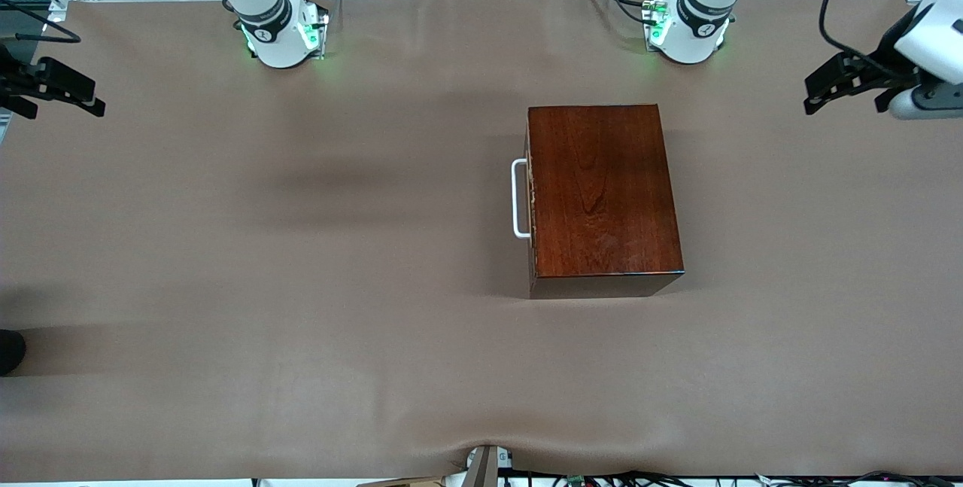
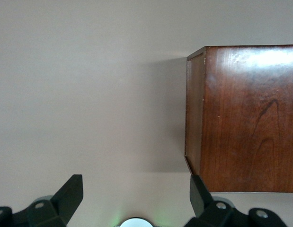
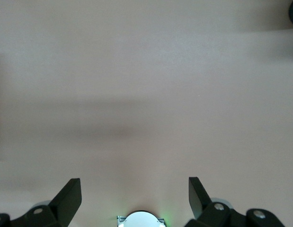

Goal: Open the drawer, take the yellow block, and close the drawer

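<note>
The drawer (image 1: 530, 197) sits closed in its wooden box (image 1: 602, 193); left gripper (image 2: 136, 195) moves and right gripper (image 3: 135, 195) waits, both raised, jaws apart.

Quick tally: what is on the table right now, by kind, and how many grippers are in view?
Wooden box: 1
Drawer, shut, only its white handle showing: 1
Yellow block: 0 in view
Grippers: 2, the left gripper and the right gripper, both open at the table's ends
Total: 4
</note>
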You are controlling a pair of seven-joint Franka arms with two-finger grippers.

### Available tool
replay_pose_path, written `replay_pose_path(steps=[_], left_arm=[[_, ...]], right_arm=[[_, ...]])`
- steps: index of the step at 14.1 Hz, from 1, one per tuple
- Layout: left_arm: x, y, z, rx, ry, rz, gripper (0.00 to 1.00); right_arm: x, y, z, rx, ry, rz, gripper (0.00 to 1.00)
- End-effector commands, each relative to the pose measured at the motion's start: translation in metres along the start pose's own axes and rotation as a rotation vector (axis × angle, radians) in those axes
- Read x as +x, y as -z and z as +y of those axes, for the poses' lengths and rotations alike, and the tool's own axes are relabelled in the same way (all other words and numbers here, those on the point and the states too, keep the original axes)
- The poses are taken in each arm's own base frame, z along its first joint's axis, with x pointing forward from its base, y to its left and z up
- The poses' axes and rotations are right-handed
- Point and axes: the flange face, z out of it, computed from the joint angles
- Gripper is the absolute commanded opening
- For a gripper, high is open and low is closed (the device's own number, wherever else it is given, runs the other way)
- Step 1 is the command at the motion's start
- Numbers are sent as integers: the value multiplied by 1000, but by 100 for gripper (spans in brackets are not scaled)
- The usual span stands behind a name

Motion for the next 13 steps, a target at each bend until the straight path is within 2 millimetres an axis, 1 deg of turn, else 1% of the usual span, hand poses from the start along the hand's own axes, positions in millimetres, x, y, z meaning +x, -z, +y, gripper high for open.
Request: replay_pose_path(steps=[1, 2, 3, 4, 5, 7, 9, 13], left_arm=[[17, -4, 26, -12, -5, -8, 100], [23, -9, 38, -17, 11, -16, 100], [28, -13, 52, -22, 26, -23, 100], [32, -17, 66, -26, 28, -28, 100], [35, -24, 81, -28, 19, -41, 100], [43, -31, 112, -27, -12, -46, 100], [47, -44, 151, -2, -31, -50, 100], [51, -73, 229, 4, -19, -55, 100]], right_arm=[[0, 9, 5, 10, 0, 13, 100], [1, 6, 4, 13, -1, 6, 100], [2, 5, 7, 16, -8, 3, 100], [5, 1, 0, 12, 6, -5, 100], [5, 1, -2, 5, 8, -9, 100], [6, -1, 6, 19, -7, -11, 100], [7, 1, -2, 3, 6, -3, 100], [13, -6, 3, 14, 0, -10, 100]])
